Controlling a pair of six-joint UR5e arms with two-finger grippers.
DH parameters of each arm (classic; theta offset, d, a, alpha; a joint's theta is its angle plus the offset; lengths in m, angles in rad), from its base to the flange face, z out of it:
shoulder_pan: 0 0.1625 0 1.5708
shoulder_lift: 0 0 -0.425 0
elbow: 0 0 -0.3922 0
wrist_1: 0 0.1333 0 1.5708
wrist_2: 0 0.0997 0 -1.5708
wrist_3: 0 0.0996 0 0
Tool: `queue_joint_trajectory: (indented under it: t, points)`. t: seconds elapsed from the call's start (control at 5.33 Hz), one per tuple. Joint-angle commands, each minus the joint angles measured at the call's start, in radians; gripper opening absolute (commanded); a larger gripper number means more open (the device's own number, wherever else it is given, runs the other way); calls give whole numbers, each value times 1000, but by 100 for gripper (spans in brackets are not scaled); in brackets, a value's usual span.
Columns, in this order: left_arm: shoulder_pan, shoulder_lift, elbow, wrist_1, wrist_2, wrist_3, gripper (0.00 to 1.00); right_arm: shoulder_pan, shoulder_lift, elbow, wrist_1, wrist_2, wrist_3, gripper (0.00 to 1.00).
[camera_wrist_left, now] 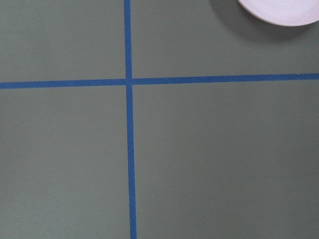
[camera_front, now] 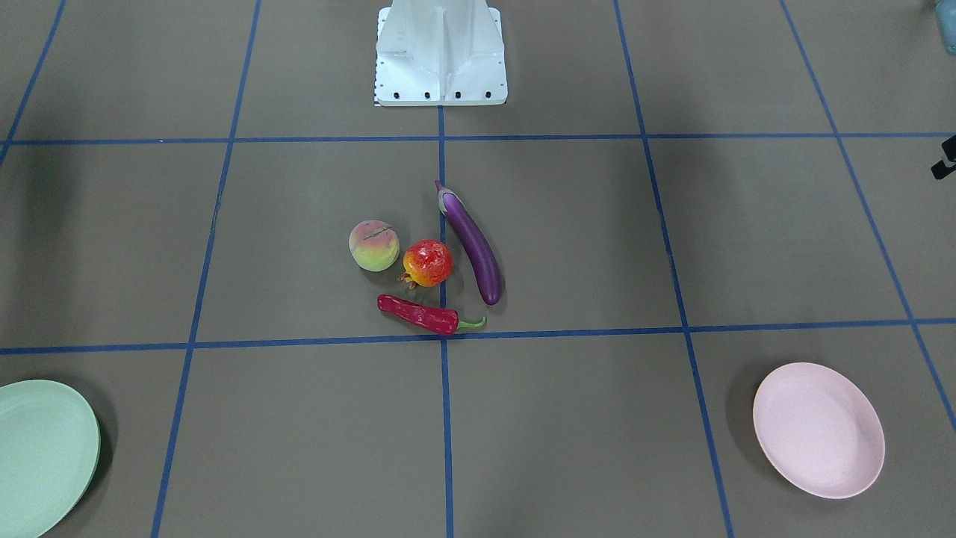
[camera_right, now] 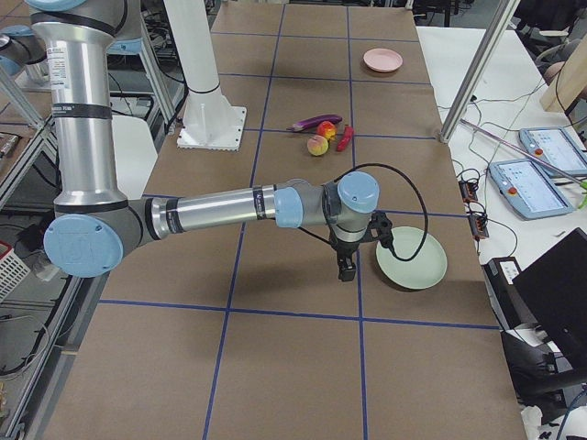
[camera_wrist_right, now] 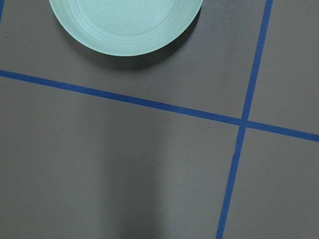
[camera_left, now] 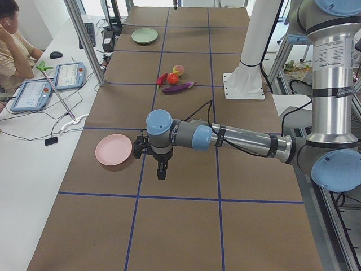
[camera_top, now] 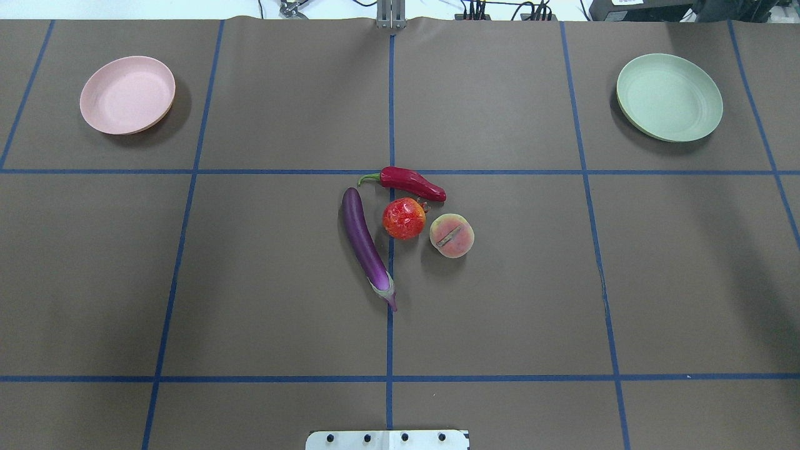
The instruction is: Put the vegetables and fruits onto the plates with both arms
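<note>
Left to right on the table we see the pink plate, then the eggplant, chili pepper, pomegranate and peach clustered at centre, then the green plate. Our left gripper hovers near the pink plate and our right gripper near the green one. We cannot tell whether either is open or closed.

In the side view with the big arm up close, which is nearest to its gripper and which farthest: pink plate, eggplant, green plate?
1. Pink plate: just beside the left gripper, at the table's near end.
2. Eggplant: mid-table, by the white base.
3. Green plate: at the table's far end.
</note>
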Motion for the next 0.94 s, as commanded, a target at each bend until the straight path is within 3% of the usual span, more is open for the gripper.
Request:
queue_joint_trajectory:
  t: [0.0,0.19,0.56,0.75]
  points:
    - [93,-22,4,-112,-77,-148,100,-1,-5,7,0,30,7,100]
    - [195,-74,0,-189,-76,-345,100,-13,-4,8,28,32,3,100]
    - [393,-271,-1,-208,-59,-641,100,-105,-51,2,173,64,17,100]
    - [479,-344,-1,-208,5,-734,100,-125,-51,8,180,87,17,100]
